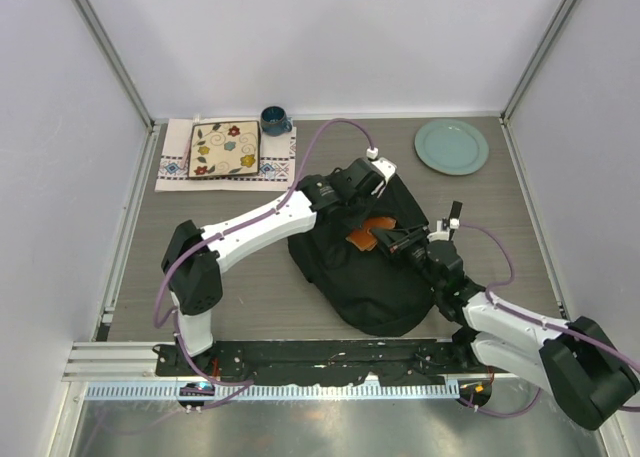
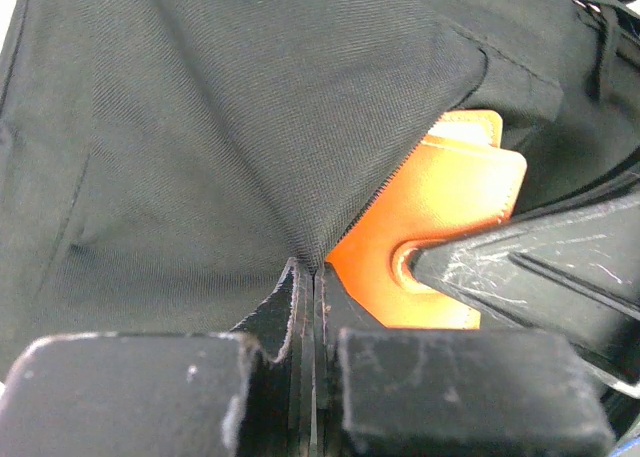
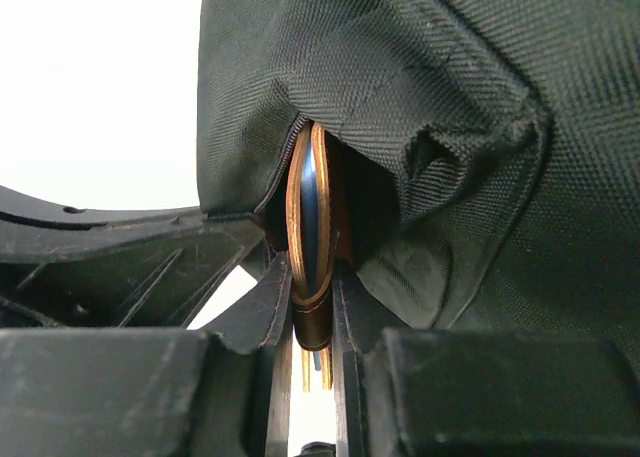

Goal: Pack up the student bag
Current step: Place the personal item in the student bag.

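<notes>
The student bag is a black backpack lying mid-table. My left gripper is shut on the black fabric edge of its pocket opening and holds the flap up. My right gripper is shut on an orange leather wallet, which sits partly inside the opening. In the left wrist view the wallet shows under the flap with a right finger on it. In the right wrist view the wallet is edge-on between the jaws, entering the bag.
A teal plate lies at the back right. A dark blue mug and a floral tile on an embroidered cloth sit at the back left. White walls close in three sides.
</notes>
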Available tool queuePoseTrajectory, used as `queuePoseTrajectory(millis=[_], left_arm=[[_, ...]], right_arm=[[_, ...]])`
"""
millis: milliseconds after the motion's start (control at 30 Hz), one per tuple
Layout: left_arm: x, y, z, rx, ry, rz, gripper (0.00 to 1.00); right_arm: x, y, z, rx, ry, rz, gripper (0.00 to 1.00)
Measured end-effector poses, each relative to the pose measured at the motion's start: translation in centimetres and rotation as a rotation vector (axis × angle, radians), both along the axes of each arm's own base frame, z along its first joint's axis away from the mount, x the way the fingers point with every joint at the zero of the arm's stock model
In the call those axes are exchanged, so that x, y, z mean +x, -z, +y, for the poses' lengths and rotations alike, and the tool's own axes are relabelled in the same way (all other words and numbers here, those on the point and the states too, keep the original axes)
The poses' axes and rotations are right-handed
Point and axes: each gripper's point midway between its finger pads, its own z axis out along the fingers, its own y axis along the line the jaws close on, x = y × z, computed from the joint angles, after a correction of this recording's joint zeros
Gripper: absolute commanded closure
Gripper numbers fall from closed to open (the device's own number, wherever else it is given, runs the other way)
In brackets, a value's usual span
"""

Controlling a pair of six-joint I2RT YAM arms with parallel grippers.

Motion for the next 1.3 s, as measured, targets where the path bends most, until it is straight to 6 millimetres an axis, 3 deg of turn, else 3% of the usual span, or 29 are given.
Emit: queuePoseTrajectory(millis=[300,600,867,1033,1300], left_arm=[[-0.1,-0.1,-0.1,-0.031,-0.017,0.034,1.00],[0.0,-0.9,0.2,-0.018,-0.019,0.037,1.00],[1.3,-0.8,1.2,-0.017,-0.054,0.041,1.00],[1.4,-0.3,1.5,-0.015,-0.063,0.050,1.00],[1.6,0.2,1.7,-0.021,-0.081,0.058,1.00]], right_arm=[[2.2,1.0,1.1,-0.035,-0.017,-0.035,0.99],[5.3,0.7,4.4,-0.072,-0.117,-0.151,0.95],[6.5,2.2,5.7,-0.213,-0.185,-0.133,0.61],[5.5,3.2,4.9,-0.323,-0.218,-0.099,0.41],[3.6,2.3,3.5,-0.411,-0.246,-0.094,0.35]])
